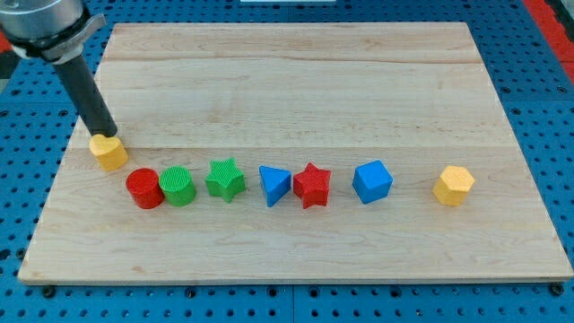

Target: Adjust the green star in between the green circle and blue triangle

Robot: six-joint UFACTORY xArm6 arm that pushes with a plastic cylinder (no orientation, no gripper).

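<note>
Single raised front view, angled down over whole wooden board point(296, 81)

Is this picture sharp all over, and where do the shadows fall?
Camera view: the blocks look crisp, for example the green star and blue triangle. Lighting is even, with no strong glare on the wooden board. Shadows are soft and short, hugging each block's base. My tip sits at the yellow heart.
</note>
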